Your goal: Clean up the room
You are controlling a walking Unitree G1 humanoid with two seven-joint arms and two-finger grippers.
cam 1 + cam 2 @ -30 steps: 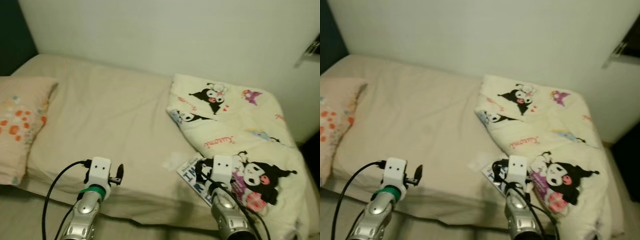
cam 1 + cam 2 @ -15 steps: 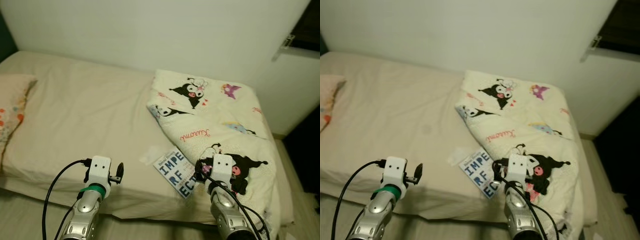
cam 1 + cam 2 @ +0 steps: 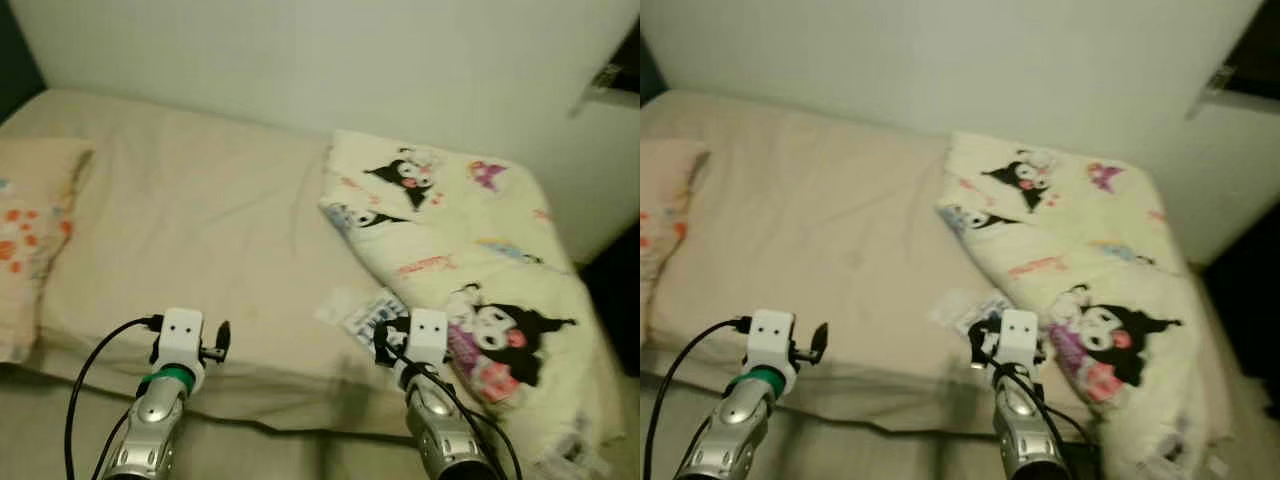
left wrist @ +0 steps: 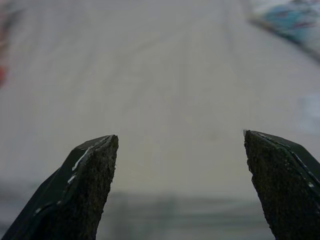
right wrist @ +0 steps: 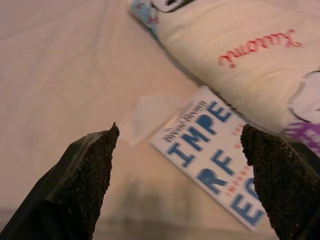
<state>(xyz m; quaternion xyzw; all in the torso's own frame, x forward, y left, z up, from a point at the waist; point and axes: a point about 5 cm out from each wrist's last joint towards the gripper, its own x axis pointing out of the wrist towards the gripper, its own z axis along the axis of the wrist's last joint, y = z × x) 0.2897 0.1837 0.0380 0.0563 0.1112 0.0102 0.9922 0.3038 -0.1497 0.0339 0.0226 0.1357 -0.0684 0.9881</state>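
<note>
Wide bed [image 3: 200, 230] under a beige fitted sheet, spanning most of the frame below a pale wall. At the left edge, a peach pillow [image 3: 30, 240] printed with orange flowers. On the right half, a bunched cream quilt [image 3: 470, 250] with black cartoon characters, running from upper centre down to the lower right. Just beside the quilt's near-left edge, a white book with big blue letters [image 5: 215, 155], flat on the sheet. Touching the book's corner, a small crumpled white tissue-like scrap [image 5: 147, 112].
</note>
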